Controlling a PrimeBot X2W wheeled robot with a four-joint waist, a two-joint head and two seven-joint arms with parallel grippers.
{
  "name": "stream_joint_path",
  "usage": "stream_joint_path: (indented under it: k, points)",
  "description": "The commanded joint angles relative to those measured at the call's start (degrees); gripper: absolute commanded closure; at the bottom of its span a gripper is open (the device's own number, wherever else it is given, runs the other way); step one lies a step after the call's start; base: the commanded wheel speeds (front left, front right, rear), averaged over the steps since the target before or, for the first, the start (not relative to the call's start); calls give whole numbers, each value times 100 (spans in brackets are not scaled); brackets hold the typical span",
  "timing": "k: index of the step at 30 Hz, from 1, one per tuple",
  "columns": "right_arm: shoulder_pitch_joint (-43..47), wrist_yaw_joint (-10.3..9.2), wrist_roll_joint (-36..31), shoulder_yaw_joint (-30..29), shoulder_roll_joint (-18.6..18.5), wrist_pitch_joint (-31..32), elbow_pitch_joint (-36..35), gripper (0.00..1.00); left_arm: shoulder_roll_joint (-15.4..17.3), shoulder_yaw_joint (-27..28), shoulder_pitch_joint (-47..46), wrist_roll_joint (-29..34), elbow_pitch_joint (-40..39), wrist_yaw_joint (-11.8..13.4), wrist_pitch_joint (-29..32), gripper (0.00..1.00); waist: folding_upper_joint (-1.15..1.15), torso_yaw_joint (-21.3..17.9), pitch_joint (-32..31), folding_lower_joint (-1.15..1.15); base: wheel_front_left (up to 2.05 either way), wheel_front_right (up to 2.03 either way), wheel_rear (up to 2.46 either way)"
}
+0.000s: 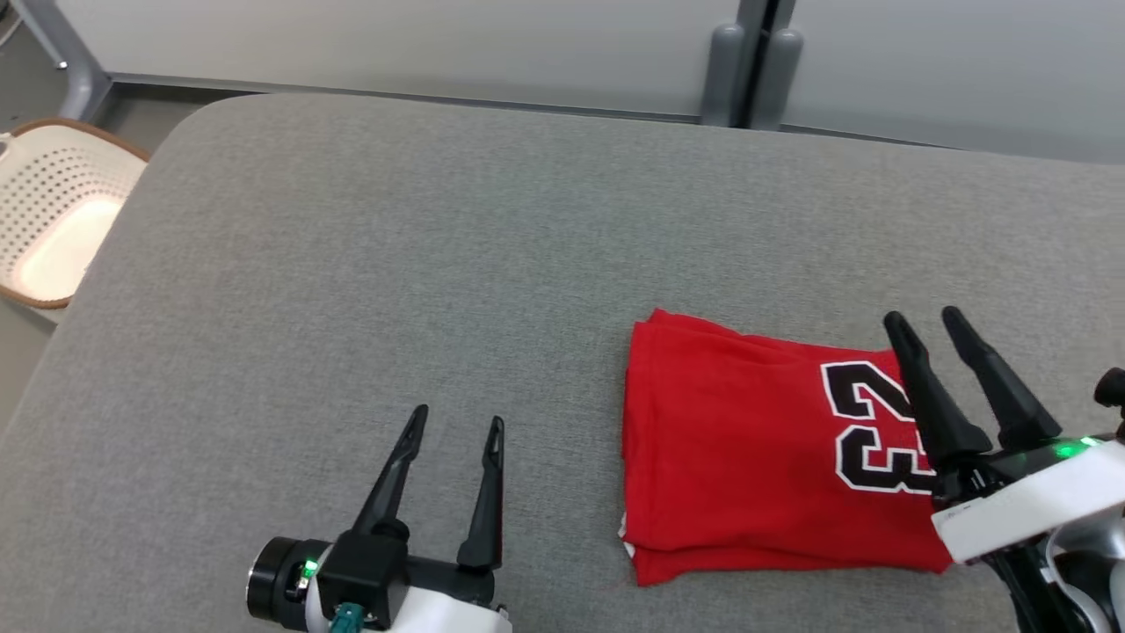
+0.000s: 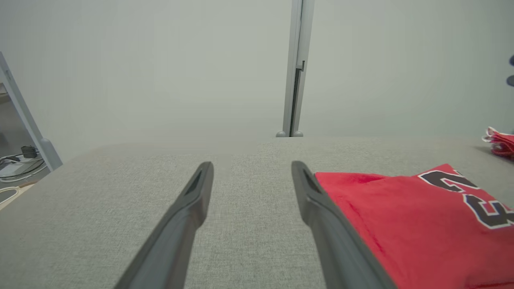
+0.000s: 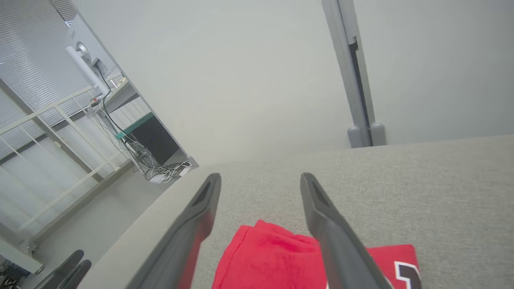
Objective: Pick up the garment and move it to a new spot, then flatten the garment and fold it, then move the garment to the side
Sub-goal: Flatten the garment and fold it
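Note:
The garment (image 1: 756,448) is a red jersey with a black-and-white number, folded into a neat rectangle on the grey table's right side. It also appears in the left wrist view as a red garment (image 2: 413,224) at the lower right, and in the right wrist view as the garment (image 3: 273,261) below the fingers. My right gripper (image 1: 923,321) hovers open over the jersey's right edge, nothing between its fingers. My left gripper (image 1: 457,422) stands open over bare table to the left of the jersey, apart from it.
The grey padded table (image 1: 395,264) spreads wide to the left and back. A white perforated basket (image 1: 53,211) sits past the table's left edge. A grey post (image 1: 747,70) stands behind the far edge. Another bit of red cloth (image 2: 500,142) lies at the far right.

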Motion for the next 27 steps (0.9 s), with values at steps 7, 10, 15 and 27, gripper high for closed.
stream_joint_path:
  k: [7,10,15,27]
  points:
    - [-73,-3,-314,222,-605,-1752,823,0,22,440,166,-484,-174,-2,-16,0,0,-734,-217,0,0,0,0]
    - [-25,-3,-789,459,-788,-2570,1506,0,18,578,240,-640,-141,-67,-16,0,0,-887,-347,0,0,0,0]
    - [9,-4,-1707,510,-648,-3005,2382,0,17,805,479,-503,-209,-116,-16,0,0,-1062,-598,0,0,0,0]
    - [985,-4,-2484,36,283,-3009,2271,0,18,1050,1084,157,-290,-210,-16,0,0,-1214,-1091,0,0,0,0]
